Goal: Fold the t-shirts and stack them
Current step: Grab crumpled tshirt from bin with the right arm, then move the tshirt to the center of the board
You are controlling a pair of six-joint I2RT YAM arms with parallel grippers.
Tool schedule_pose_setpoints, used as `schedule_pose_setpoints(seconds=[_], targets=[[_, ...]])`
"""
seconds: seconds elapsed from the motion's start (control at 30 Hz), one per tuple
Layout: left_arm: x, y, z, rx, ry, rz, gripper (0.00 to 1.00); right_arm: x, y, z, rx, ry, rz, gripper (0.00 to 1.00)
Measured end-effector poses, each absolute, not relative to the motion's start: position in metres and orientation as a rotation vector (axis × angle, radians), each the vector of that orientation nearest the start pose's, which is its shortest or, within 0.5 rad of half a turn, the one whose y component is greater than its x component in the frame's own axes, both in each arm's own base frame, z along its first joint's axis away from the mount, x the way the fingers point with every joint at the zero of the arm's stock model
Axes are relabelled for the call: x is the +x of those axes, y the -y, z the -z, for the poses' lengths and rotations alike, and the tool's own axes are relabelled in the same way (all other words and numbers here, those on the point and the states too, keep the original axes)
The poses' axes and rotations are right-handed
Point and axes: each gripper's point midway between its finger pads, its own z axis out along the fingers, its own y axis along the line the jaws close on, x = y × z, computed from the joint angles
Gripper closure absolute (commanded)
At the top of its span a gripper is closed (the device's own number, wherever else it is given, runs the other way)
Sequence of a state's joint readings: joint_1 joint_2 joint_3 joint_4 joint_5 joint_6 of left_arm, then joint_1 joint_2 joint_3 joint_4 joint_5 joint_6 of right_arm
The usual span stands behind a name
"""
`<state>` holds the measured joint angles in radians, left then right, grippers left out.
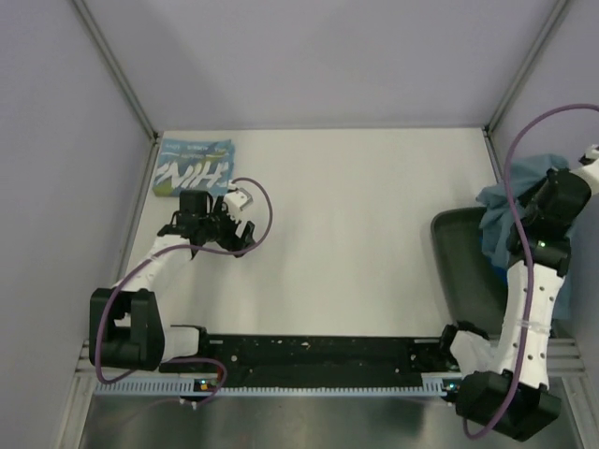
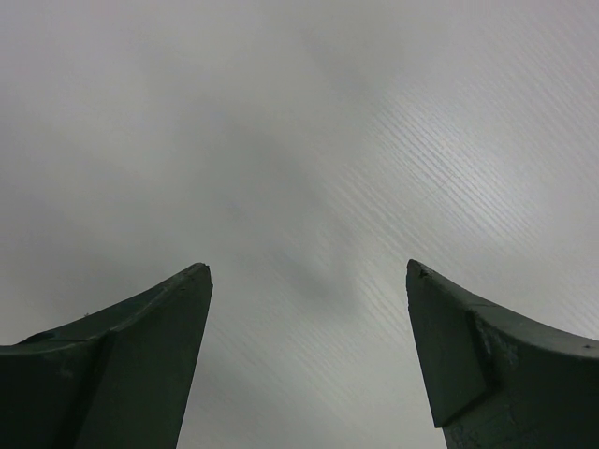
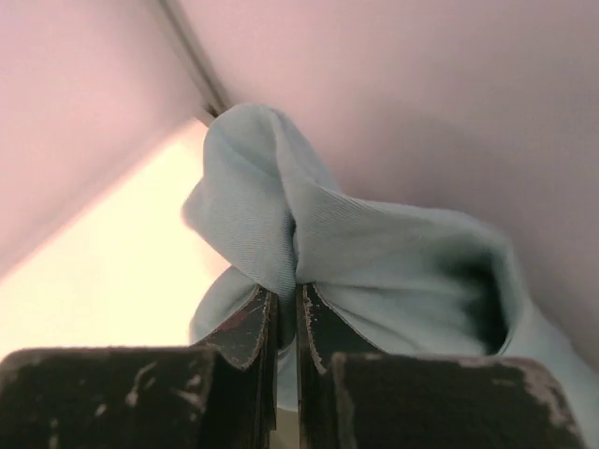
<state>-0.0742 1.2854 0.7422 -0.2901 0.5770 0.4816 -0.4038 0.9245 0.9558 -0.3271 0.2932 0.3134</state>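
The teal t-shirt with white "NIH" lettering (image 1: 195,166) lies folded at the table's far left corner. My left gripper (image 1: 234,234) is open and empty just in front of and to the right of it. The left wrist view shows only bare table between its spread fingertips (image 2: 309,271). My right gripper (image 1: 535,192) is at the far right, shut on a bunched fold of the plain slate-teal t-shirt (image 1: 510,201). It holds the shirt up over the tray. In the right wrist view the cloth (image 3: 374,243) is pinched between the shut gripper's fingertips (image 3: 288,295). A bit of the bright blue t-shirt shows in the tray, beneath the hanging shirt.
A dark grey-green tray (image 1: 463,271) sits at the right side of the table, partly under the hanging shirt and the right arm. Enclosure walls close the table at the back and both sides. A black rail (image 1: 309,351) runs along the near edge.
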Motion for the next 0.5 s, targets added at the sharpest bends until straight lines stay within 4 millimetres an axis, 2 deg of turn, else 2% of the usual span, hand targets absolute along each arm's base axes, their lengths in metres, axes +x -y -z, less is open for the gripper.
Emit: schedule_pose_setpoints(seconds=[0.1, 0.13, 0.2, 0.3, 0.33, 0.4, 0.43, 0.5], targets=[[0.309, 0.100, -0.095, 0.861, -2.124, 0.461, 0.11, 0.288, 0.138, -0.351, 0.692, -1.557, 0.244, 1.00], [0.311, 0.097, -0.095, 0.850, -2.133, 0.445, 0.11, 0.292, 0.121, -0.372, 0.616, -1.541, 0.193, 1.00], [0.316, 0.092, -0.097, 0.828, -2.144, 0.404, 0.11, 0.303, 0.072, -0.411, 0.435, -1.526, 0.054, 1.00], [0.329, 0.077, -0.106, 0.754, -2.162, 0.314, 0.10, 0.308, -0.030, -0.473, 0.100, -1.482, -0.251, 1.00], [0.333, 0.071, -0.109, 0.725, -2.164, 0.287, 0.10, 0.303, -0.063, -0.493, -0.009, -1.452, -0.360, 1.00], [0.340, 0.059, -0.115, 0.672, -2.164, 0.235, 0.09, 0.286, -0.118, -0.528, -0.191, -1.370, -0.538, 1.00], [0.343, 0.051, -0.118, 0.639, -2.162, 0.211, 0.09, 0.274, -0.142, -0.544, -0.273, -1.322, -0.619, 1.00], [0.346, 0.039, -0.122, 0.590, -2.161, 0.174, 0.09, 0.253, -0.173, -0.563, -0.384, -1.243, -0.742, 1.00]])
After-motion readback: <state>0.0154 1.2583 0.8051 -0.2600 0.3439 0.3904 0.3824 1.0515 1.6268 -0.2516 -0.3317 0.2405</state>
